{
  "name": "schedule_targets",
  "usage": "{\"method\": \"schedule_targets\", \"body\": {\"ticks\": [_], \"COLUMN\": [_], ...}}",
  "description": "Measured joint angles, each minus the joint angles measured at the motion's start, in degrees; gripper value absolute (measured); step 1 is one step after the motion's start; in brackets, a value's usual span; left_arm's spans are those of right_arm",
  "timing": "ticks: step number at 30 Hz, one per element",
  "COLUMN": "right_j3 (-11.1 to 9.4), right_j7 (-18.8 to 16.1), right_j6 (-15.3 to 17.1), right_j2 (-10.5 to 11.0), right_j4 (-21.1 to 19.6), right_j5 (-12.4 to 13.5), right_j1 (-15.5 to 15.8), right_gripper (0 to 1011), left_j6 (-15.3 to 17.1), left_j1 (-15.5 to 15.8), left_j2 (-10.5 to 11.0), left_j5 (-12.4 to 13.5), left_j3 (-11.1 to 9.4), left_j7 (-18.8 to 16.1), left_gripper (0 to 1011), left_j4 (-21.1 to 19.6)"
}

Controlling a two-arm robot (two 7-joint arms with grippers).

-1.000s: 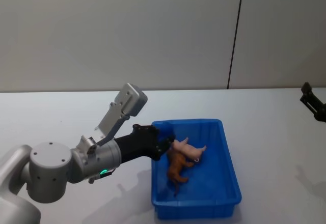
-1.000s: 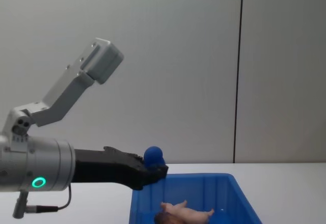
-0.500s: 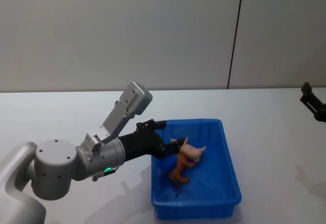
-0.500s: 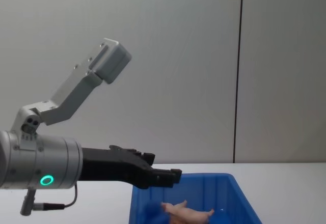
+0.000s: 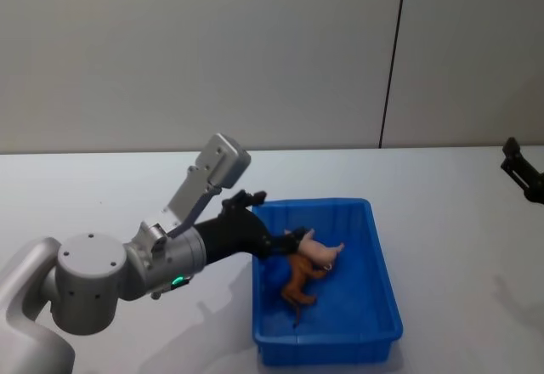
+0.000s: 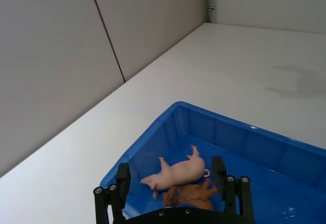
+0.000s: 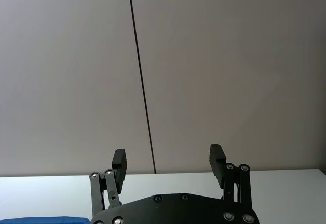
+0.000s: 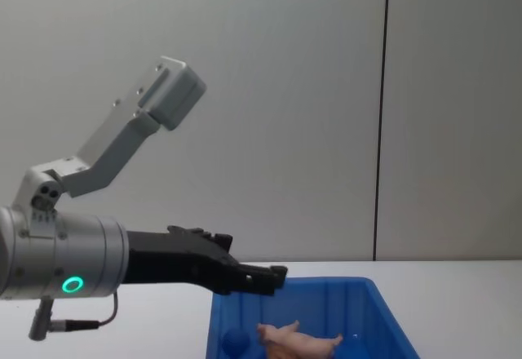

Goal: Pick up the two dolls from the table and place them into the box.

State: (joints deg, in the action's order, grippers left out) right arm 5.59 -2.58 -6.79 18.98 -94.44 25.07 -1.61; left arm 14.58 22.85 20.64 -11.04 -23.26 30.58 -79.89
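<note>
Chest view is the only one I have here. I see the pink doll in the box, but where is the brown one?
Observer: The reddish-brown doll lies in the blue box too, right against the pink doll, on its near side.
Operator: Is the left gripper holding anything?
Observer: No. In the left wrist view the left gripper is open and empty, above the box's left part.
Operator: And the right arm?
Observer: The right gripper is parked at the far right over the table, away from the box, and its wrist view shows it open.
</note>
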Motion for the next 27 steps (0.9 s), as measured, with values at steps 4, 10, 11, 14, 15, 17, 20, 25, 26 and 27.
{"method": "schedule_targets", "body": {"ticks": [4, 10, 11, 14, 15, 17, 20, 25, 26, 27], "right_j3": [0.0, 0.0, 0.0, 0.0, 0.0, 0.0, -0.01, 0.0, 0.0, 0.0], "right_j7": [0.0, 0.0, 0.0, 0.0, 0.0, 0.0, 0.0, 0.0, 0.0, 0.0], "right_j6": [0.0, 0.0, 0.0, 0.0, 0.0, 0.0, 0.0, 0.0, 0.0, 0.0], "right_j2": [0.0, 0.0, 0.0, 0.0, 0.0, 0.0, 0.0, 0.0, 0.0, 0.0], "right_j4": [0.0, 0.0, 0.0, 0.0, 0.0, 0.0, 0.0, 0.0, 0.0, 0.0], "right_j5": [0.0, 0.0, 0.0, 0.0, 0.0, 0.0, 0.0, 0.0, 0.0, 0.0], "right_j1": [0.0, 0.0, 0.0, 0.0, 0.0, 0.0, 0.0, 0.0, 0.0, 0.0], "right_gripper": [1001, 1001, 1001, 1001, 1001, 1001, 1001, 1001, 1001, 1001], "left_j6": [-0.39, -0.65, -0.67, -0.68, -0.68, -0.67, -0.54, -0.2, -0.08, -0.03], "left_j1": [-0.67, -1.64, -1.8, -2.46, -2.6, -3.12, -3.81, -4.78, -5.16, -5.34], "left_j2": [0.42, 1.05, 1.14, 1.54, 1.64, 1.96, 2.33, 2.89, 3.08, 3.15], "left_j5": [-0.03, -0.03, -0.03, -0.03, -0.02, 0.0, 0.1, 0.28, 0.36, 0.39], "left_j3": [0.29, 0.74, 0.8, 1.1, 1.17, 1.41, 1.69, 2.17, 2.36, 2.44], "left_j7": [-2.99, -7.11, -7.92, -10.39, -11.21, -13.13, -15.98, -20.22, -21.6, -22.27], "left_gripper": [1000, 1000, 1000, 1000, 1000, 1000, 1000, 1000, 1000, 1000], "left_j4": [-1.1, -2.71, -2.94, -4.01, -4.27, -5.11, -6.14, -7.74, -8.31, -8.56]}}
